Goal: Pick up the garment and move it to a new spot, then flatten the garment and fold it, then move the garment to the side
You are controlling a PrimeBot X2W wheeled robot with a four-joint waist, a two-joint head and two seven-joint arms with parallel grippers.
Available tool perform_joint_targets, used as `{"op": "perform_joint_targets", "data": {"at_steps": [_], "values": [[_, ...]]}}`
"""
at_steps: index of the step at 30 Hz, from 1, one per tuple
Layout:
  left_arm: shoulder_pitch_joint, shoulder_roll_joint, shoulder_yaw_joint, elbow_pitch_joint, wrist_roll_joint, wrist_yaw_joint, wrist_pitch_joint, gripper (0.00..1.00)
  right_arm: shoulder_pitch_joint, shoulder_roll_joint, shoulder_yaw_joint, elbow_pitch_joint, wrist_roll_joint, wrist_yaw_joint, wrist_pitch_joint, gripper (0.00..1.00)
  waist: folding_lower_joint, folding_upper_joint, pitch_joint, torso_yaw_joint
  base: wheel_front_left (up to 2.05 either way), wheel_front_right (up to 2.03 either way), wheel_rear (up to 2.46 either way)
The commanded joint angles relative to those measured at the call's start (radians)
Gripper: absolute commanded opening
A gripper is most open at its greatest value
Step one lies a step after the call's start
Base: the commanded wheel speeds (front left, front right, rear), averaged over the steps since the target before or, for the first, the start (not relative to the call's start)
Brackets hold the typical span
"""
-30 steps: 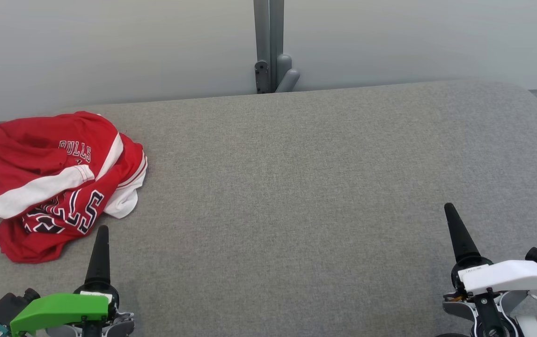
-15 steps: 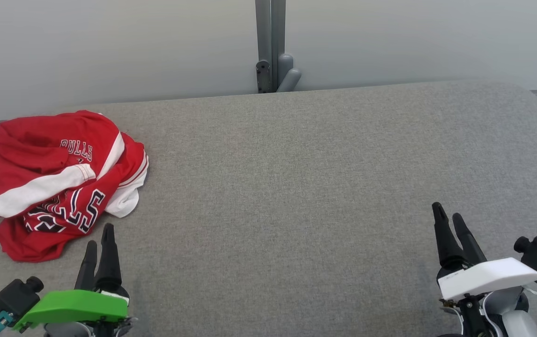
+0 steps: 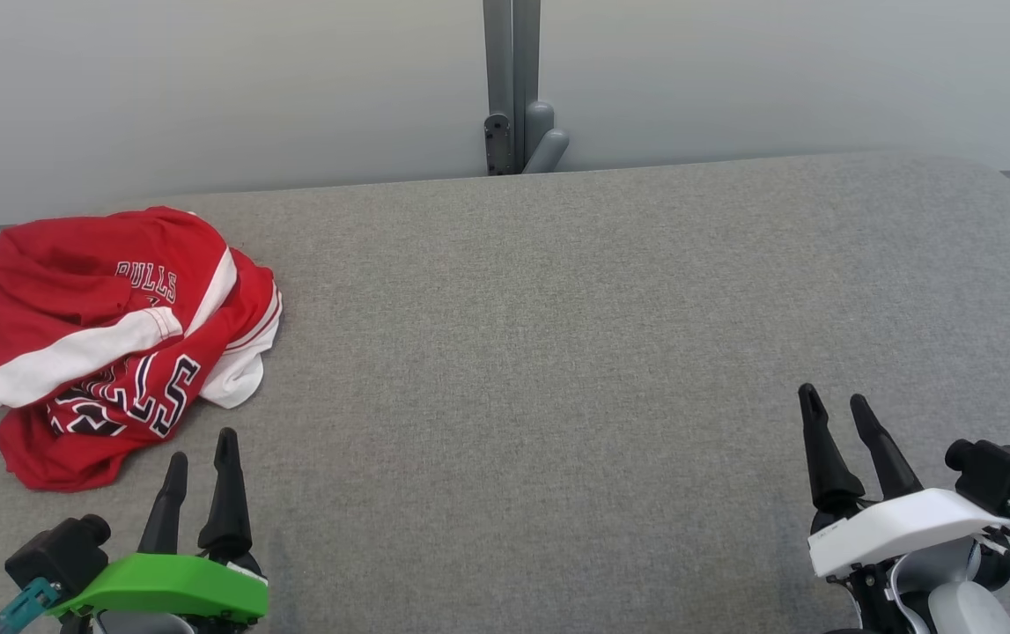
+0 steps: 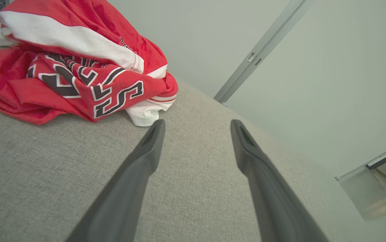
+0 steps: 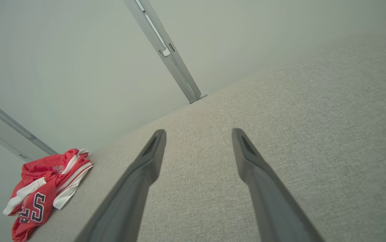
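At the far left of the grey surface [image 3: 557,352], one crumpled red garment [image 3: 108,343] lay in a heap, showing white bands and dark-edged lettering. "BULLS" was readable, but the large figures below it were folded and partly hidden. The garment's left edge was cut off by the head view's border. Two pincers stood at the near side. The left pincer [image 3: 201,446], under a green cover [image 3: 161,586], was near the garment's near edge but apart from it, with fingers spread and nothing held. The right pincer [image 3: 834,394], under a white cover [image 3: 901,528], was well apart from the garment, likewise spread and empty. One grey post [image 3: 512,88] rose behind the surface, its top cut off.
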Motion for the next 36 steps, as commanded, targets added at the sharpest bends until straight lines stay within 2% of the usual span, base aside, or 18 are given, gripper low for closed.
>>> {"op": "perform_joint_targets", "data": {"at_steps": [1, 16, 36], "values": [[-0.004, 0.013, -0.003, -0.016, 0.039, -0.006, -0.012, 1.00, -0.012, -0.007, 0.002, -0.014, -0.039, 0.000, -0.012, 1.00, 0.0000, 0.0000, 0.000, 0.000, 0.00, 0.00, 0.00], [0.013, 0.026, -0.021, -0.031, 0.235, -0.008, -0.061, 1.00, 0.011, -0.003, -0.014, -0.028, -0.229, 0.000, -0.058, 1.00, 0.0000, 0.0000, -0.003, 0.000, 0.00, 0.00, 0.00], [0.029, 0.024, -0.011, 0.009, 0.392, -0.026, -0.109, 1.00, 0.028, -0.017, -0.038, -0.016, -0.416, 0.000, -0.103, 1.00, 0.0000, 0.0000, -0.002, -0.001, 0.00, 0.00, 0.00]]}}
